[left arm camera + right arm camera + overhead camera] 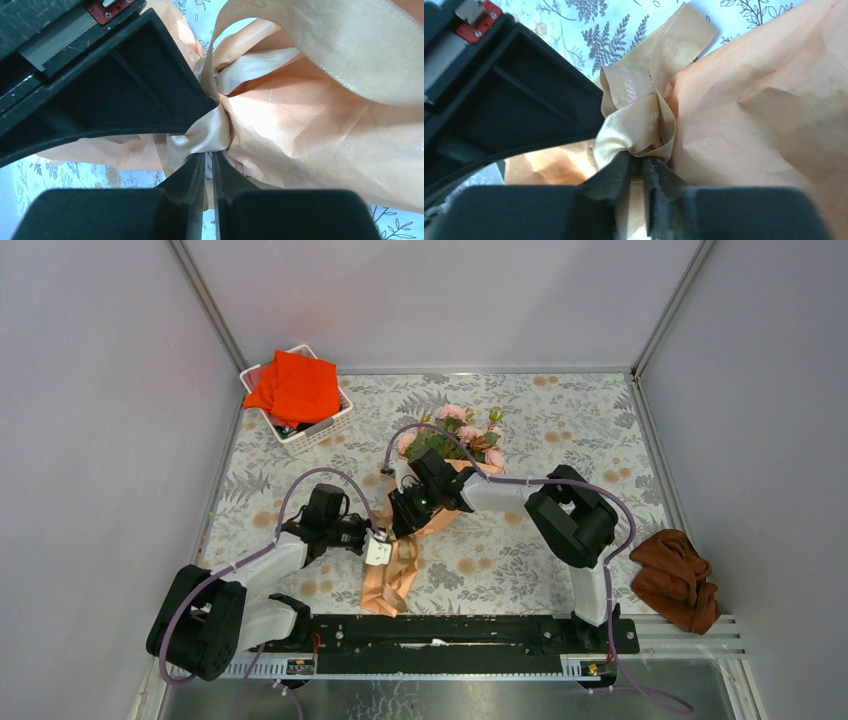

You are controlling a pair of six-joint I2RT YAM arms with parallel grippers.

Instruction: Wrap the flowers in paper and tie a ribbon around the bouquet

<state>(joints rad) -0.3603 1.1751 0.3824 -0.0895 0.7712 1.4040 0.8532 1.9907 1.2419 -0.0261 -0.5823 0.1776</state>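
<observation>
The bouquet lies across the middle of the desk, on its leaf-patterned cover. The flowers point to the far side. The peach-orange paper narrows toward the near side and ends a little left of centre. Both arms reach in over the wrapped stems and meet there, the left arm from the near left and the right arm from the right.

The ribbon is gathered into a tight bunch against the paper. In the left wrist view a wide satin loop of it arches away to the upper right. The left fingers are drawn close together, and a strip of ribbon runs down between their tips just below the bunch, so they look clamped on it.

In the right wrist view the ribbon shows as a crumpled gold knot with a folded tail standing up toward the desk cover. The right fingers sit right under that knot with a narrow slot between them. Ribbon lies in the slot, but I cannot tell from this angle whether the tips press on it.

At the far left corner stands a white basket with an orange-red cloth heaped on top. A rust-brown cloth lies crumpled at the near right edge, well apart from the bouquet.
</observation>
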